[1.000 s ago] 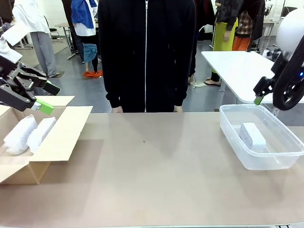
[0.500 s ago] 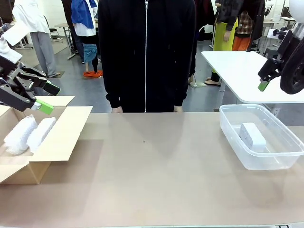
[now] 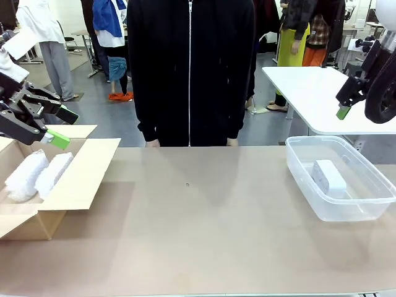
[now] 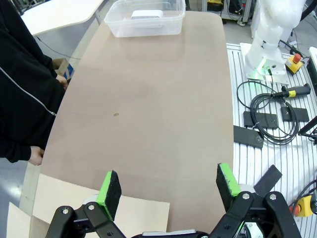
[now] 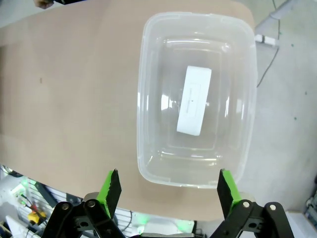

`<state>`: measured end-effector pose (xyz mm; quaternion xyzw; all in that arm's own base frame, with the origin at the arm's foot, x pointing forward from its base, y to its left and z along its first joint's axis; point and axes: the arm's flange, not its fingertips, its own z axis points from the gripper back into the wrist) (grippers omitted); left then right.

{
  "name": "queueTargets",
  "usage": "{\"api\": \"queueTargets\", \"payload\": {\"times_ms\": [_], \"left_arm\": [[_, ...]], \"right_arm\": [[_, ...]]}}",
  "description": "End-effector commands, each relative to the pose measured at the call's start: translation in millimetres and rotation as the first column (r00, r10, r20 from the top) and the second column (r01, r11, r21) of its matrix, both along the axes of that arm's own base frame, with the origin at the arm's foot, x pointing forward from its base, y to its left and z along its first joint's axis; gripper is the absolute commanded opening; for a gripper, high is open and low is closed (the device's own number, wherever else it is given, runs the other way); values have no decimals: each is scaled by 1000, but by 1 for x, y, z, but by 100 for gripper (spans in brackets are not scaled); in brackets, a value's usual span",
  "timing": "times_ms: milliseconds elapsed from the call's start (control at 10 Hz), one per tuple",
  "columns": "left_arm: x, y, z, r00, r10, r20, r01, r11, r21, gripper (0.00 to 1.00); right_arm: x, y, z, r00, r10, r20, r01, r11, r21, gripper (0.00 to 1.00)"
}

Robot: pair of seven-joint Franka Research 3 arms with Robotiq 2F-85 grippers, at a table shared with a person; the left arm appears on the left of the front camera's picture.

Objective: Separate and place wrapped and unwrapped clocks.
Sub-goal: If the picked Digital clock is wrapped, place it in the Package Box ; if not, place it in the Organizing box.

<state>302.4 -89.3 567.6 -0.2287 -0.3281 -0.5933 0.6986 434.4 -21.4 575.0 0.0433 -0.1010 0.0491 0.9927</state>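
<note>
1. Wrapped clocks (image 3: 36,174): two bubble-wrap bundles lie side by side in the cardboard box (image 3: 80,179) at the desk's (image 3: 198,223) left end.
2. Unwrapped clock (image 3: 328,176) lies inside the clear plastic tub (image 3: 322,207) at the right end.
3. Left claw (image 3: 59,127) hangs over the box, jaws wide, empty.
4. Right claw (image 5: 168,186) hangs high above the tub, jaws wide, empty.
5. A person in a black jacket (image 3: 192,68) stands at the far edge.

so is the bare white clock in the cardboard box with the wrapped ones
No, the bare white clock lies alone in the clear plastic tub on the right.
</note>
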Motion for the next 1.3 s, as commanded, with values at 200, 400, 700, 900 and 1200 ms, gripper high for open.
{"api": "queueTargets", "payload": {"times_ms": [200,400,700,900,1200], "left_arm": [[0,0,-1,1000,-17,7,17,1000,-10,100],[0,0,-1,1000,-17,7,17,1000,-10,100],[0,0,-1,1000,-17,7,17,1000,-10,100],[0,0,-1,1000,-17,7,17,1000,-10,100],[0,0,-1,1000,-17,7,17,1000,-10,100]], "right_arm": [[1,-1,1,1000,11,10,-11,1000,6,100],[1,-1,1,1000,11,10,-11,1000,6,100],[1,-1,1,1000,11,10,-11,1000,6,100],[1,-1,1,1000,11,10,-11,1000,6,100],[1,-1,1,1000,11,10,-11,1000,6,100]]}}
